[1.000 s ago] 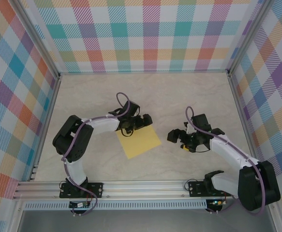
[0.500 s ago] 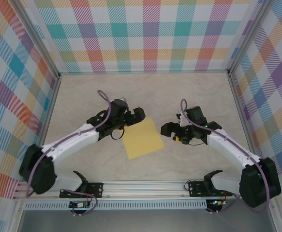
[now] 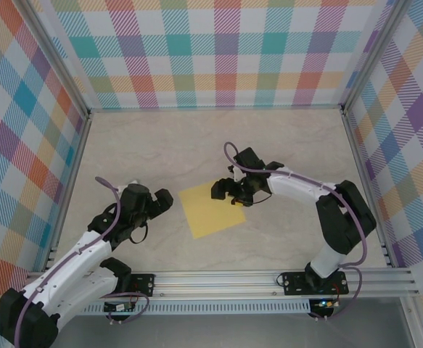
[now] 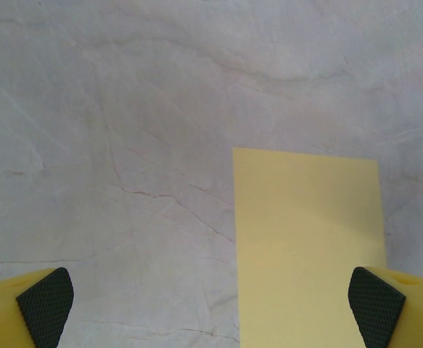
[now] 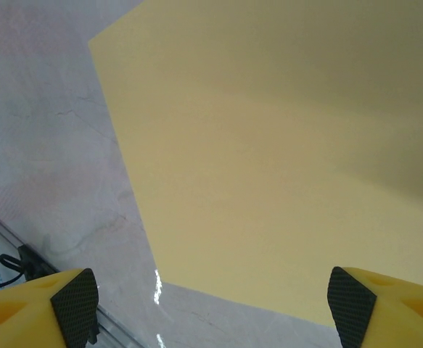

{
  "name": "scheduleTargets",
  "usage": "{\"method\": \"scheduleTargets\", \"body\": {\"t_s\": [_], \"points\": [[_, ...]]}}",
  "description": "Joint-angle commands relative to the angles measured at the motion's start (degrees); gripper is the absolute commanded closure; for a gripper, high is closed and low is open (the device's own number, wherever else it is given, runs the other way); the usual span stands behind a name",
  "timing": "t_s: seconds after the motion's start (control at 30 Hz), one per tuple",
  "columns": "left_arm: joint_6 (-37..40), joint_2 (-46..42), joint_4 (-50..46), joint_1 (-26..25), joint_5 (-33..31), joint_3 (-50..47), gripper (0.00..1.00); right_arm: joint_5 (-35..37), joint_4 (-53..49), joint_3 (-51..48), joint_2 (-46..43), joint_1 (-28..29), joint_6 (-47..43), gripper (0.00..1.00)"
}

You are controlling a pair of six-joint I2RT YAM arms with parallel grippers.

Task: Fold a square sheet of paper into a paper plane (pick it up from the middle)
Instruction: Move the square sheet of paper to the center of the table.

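- Table (image 3: 160, 145): bare surface all round the sheet, with the checked walls (image 3: 226, 58) well apart from it.
- Square sheet of paper (image 3: 205, 212): flat at mid-table, unmoved, its edges free.
- My right pincer (image 3: 227, 194): has swung in over the sheet's far right corner, jaws apart, holding nothing.
- My left pincer (image 3: 159, 203): has drawn back off the sheet's left side, wide open, empty.

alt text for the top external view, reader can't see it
A flat yellow square sheet of paper lies on the marbled beige table. The right end effector hangs over its far edge; the left end effector sits apart, to the paper's left.
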Motion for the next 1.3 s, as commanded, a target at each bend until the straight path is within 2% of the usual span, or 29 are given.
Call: {"method": "scheduleTargets", "body": {"t_s": [0.0,0.1,0.4,0.77,0.87,1.03,1.2,1.27], "points": [[-0.7,-1.0,0.1,0.8,0.5,-0.6,0.00,0.8,-0.8,3.4,2.8,1.4,1.3,0.15],[0.0,-1.0,-0.2,0.8,0.7,-0.5,0.00,1.4,-1.7,5.1,6.0,1.7,1.5,0.16],[2.2,-0.6,1.9,0.8,3.8,-0.9,0.00,10.8,-4.8,4.4,10.6,1.5,4.6,0.18],[1.9,1.4,3.6,0.8,6.3,-0.4,0.00,21.1,-4.0,-12.8,-2.2,-0.3,17.4,0.21],[2.0,1.4,4.4,0.8,6.8,-0.8,0.00,19.1,-0.7,-15.2,-5.2,-0.8,14.8,0.20],[2.6,3.0,5.7,0.8,8.0,-0.8,0.00,20.3,-7.0,-9.6,-9.4,-0.7,6.0,0.16],[2.8,4.7,7.9,0.8,8.6,-0.9,0.00,24.6,-15.8,-1.2,-6.2,2.0,-0.2,0.11],[3.2,5.9,8.0,0.8,9.1,-0.3,0.00,24.8,-16.0,-0.3,-4.6,3.2,-2.4,0.10]]}}
